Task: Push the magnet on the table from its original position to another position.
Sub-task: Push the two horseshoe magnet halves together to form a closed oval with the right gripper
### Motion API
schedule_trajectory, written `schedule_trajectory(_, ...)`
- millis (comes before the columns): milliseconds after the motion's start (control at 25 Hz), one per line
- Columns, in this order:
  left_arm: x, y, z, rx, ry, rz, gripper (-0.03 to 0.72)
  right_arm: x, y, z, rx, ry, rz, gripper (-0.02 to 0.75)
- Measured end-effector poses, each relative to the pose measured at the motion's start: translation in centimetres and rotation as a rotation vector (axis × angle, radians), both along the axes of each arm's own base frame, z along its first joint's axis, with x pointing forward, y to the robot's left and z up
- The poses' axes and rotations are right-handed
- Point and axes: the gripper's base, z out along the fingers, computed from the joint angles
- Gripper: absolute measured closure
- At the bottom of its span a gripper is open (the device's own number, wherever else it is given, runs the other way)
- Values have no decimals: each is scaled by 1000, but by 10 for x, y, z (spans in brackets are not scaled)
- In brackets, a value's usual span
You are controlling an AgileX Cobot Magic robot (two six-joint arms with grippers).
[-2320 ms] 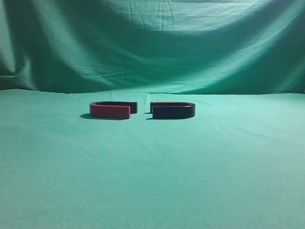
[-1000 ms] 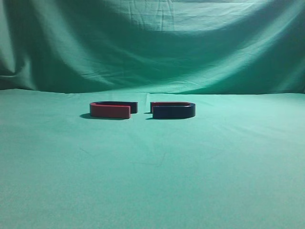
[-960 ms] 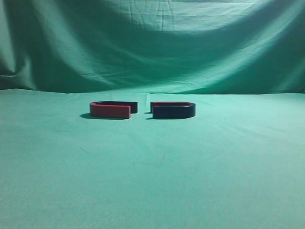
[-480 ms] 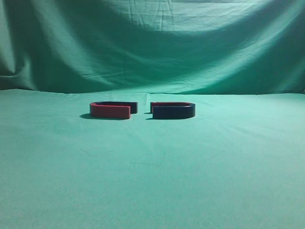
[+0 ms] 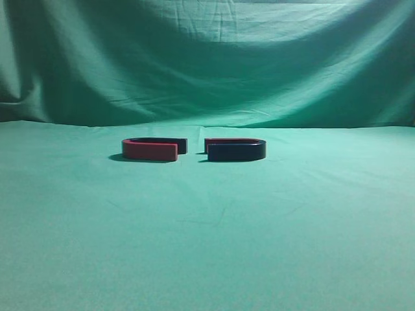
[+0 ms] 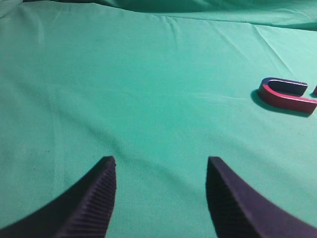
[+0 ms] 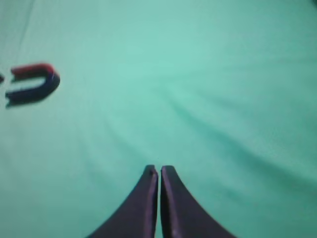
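Two magnets, left magnet (image 5: 151, 149) and right magnet (image 5: 235, 149), are seen mid-table, open ends facing. No push is begun. Left gripper (image 6: 161, 166) is spread, its magnet at 2 o'clock; right gripper (image 7: 159, 172) is closed, empty. An approach is needed.

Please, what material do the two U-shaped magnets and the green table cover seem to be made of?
Left magnet and right magnet: probably painted metal or hard plastic; each shows a red half and a dark blue half with crisp edges, a rigid shape and a matte coat. The pictures cannot settle which.
Table cover: woven cloth, matte; soft wrinkles and folds show in it, and the same cloth seems to hang as a backdrop.
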Motion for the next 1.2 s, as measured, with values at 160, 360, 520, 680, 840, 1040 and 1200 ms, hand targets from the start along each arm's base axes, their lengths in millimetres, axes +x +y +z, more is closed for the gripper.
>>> schedule_trajectory(160, 0, 0, 0, 0, 0, 0, 316, 17, 6, -5, 38, 112, 43, 738)
schedule_trajectory(360, 0, 0, 0, 0, 0, 0, 316, 43, 11, -1, 36, 169, 87, 738)
schedule_trajectory(520, 0, 0, 0, 0, 0, 0, 316, 70, 27, 4, 39, 218, 162, 738)
schedule_trajectory(680, 0, 0, 0, 0, 0, 0, 316, 104, 53, -7, 43, 274, 231, 738)
schedule_trajectory(840, 0, 0, 0, 0, 0, 0, 316, 144, 74, -28, 34, 376, 259, 738)
schedule_trajectory(1040, 0, 0, 0, 1, 0, 0, 316, 190, 109, -51, -23, 480, 333, 738)
schedule_trajectory(1200, 0, 0, 0, 1, 0, 0, 316, 222, 134, -65, -79, 509, 352, 738)
